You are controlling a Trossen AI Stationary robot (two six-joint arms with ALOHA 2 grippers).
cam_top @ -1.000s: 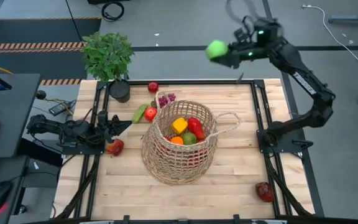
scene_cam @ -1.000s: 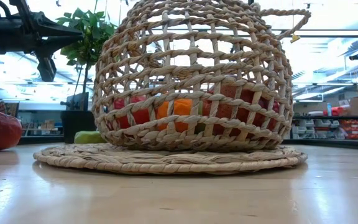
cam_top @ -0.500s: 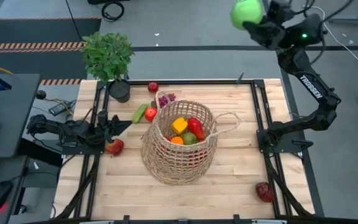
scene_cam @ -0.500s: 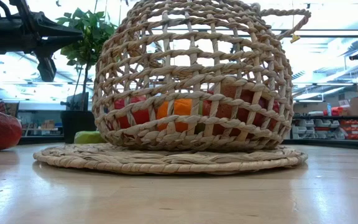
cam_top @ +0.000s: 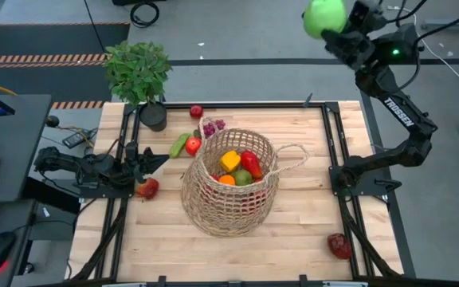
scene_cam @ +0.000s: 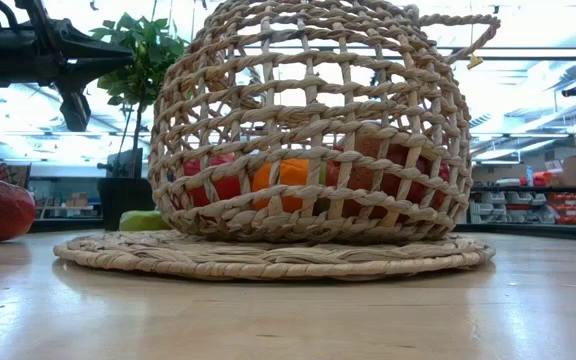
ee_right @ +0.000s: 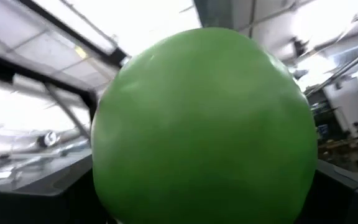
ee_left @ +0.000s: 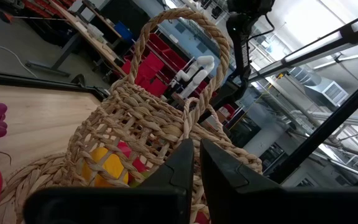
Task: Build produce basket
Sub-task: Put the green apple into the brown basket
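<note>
The basket (cam_top: 231, 182) is sitting near the middle of the desk (cam_top: 309, 207), standing upright, and you're looking into its mouth, with one loop handle (cam_top: 293, 157) sticking out toward your right arm's side. Inside you're already carrying a yellow pepper (cam_top: 229, 161), a red pepper (cam_top: 251, 163), something orange (cam_top: 226, 180) and a green piece (cam_top: 243, 177).

Just outside the rim on the far left side you've got a small red fruit (cam_top: 193, 146) touching the basket, a cucumber (cam_top: 179, 145) beside that, the grapes (cam_top: 213, 125) near the far rim, and a red apple (cam_top: 196, 112) a little farther back. Another red piece (cam_top: 147, 188) is lying by your left hand (cam_top: 151, 162), which is held in the air at the left edge of the desk with its fingers pressed together and nothing between them. One more red piece (cam_top: 339, 245) is sitting alone at the near right corner, well apart from the basket.

Your right hand (cam_top: 337, 24) is raised high beyond the far right corner of the desk, clamped on a green apple (cam_top: 324, 17), which is filling nearly the whole wrist view. The potted plant (cam_top: 139, 73) is standing at the far left corner.
</note>
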